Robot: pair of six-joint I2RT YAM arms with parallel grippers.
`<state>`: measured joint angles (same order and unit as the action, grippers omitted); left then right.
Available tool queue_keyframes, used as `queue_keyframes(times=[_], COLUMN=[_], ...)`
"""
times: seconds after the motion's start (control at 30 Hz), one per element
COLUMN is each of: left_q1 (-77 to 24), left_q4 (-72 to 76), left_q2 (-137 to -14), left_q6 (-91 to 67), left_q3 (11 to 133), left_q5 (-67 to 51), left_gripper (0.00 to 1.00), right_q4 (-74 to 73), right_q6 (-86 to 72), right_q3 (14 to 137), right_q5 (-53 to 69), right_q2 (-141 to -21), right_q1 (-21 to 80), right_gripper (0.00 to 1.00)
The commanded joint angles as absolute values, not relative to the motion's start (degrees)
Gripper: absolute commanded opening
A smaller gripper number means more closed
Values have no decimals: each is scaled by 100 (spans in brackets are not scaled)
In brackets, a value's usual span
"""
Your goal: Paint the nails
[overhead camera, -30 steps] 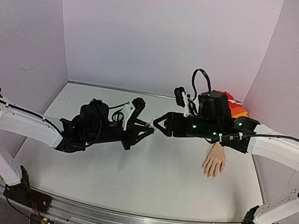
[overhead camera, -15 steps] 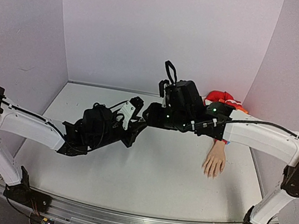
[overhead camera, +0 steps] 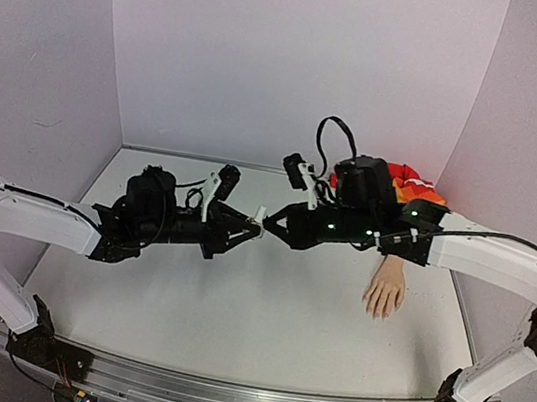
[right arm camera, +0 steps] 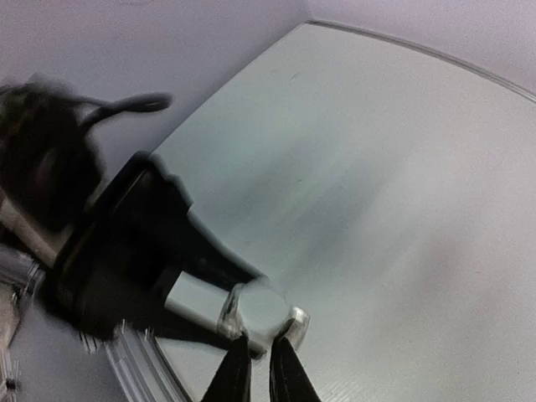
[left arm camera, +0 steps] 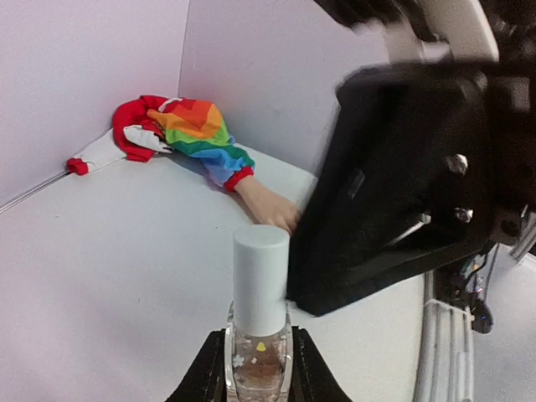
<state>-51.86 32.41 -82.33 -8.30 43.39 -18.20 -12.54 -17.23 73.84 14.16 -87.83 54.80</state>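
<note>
Your left fingers (left arm camera: pixel 203 375) clamp the clear bottle (left arm camera: pixel 258 360). Your right fingers (right arm camera: pixel 238 373), drawn narrow, sit at its white cap (left arm camera: pixel 260 280); whether they grip it cannot be told. Centre them on the cap before twisting. The nails (overhead camera: pixel 379 311) lie well apart, on the table (overhead camera: pixel 259 331).

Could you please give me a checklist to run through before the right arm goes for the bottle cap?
1. Bottle clamped in the left gripper: ok.
2. Cap on the bottle and free to grasp: ok.
3. Right gripper open wide enough for the cap: not ok, its fingers are nearly together.
4. Right gripper lined up on the cap: cannot tell; it is blurred, beside the cap.
5. Fake hand with its fingers uncovered: ok.
</note>
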Motion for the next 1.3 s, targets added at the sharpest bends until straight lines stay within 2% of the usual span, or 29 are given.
queue_keyframes(times=[0.0,0.1,0.2,0.3,0.33,0.4,0.5,0.6,0.73,0.83,0.93,1.03,1.27], left_q1=[-4680,-4676,-4691,-4869,-4921,-5142,-5521,-5757,-5911,-6002,-6058,-6082,-6083], left_q4=[4610,4460,3684,2966,2896,2823,2809,2880,3066,3066,3068,3062,3018], left_q2=[-7994,-8232,-8153,-7838,-7764,-7676,-7708,-7854,-8068,-8171,-8209,-8210,-8184], left_q6=[-2313,-2531,-1923,-1110,-944,-717,-331,-165,-217,-207,-201,-217,-267], left_q3=[4671,4932,5012,4955,4905,4835,4826,4897,4965,5071,5105,5098,5115], left_q5=[-6080,-6606,-6007,-3939,-3240,-2039,-168,639,1079,1248,1293,1335,1238], left_gripper=[0,0,0,0,0,0,0,0,0,0,0,0,0], right_q4=[-670,-673,-665,-567,-487,-401,-427,-617,-1118,-1349,-1564,-1597,-1597], right_q6=[-371,-420,-631,-1374,-1675,-2065,-2573,-2951,-3242,-3297,-3267,-3252,-3190], right_q3=[6820,6833,6712,6600,6548,6494,6550,6905,7720,8180,8530,8674,8871], right_q5=[4786,5289,4129,2318,2003,1545,903,354,-530,-793,-1017,-978,-853], right_q2=[-8310,-8342,-8121,-7728,-7587,-7464,-7445,-7741,-8373,-8815,-9158,-9329,-9625], right_q1=[5256,5255,5248,5251,5252,5279,5353,5479,5708,5817,5900,5911,5914], right_gripper=[0,0,1,16,31,45,51,56,56,52,46,33,32])
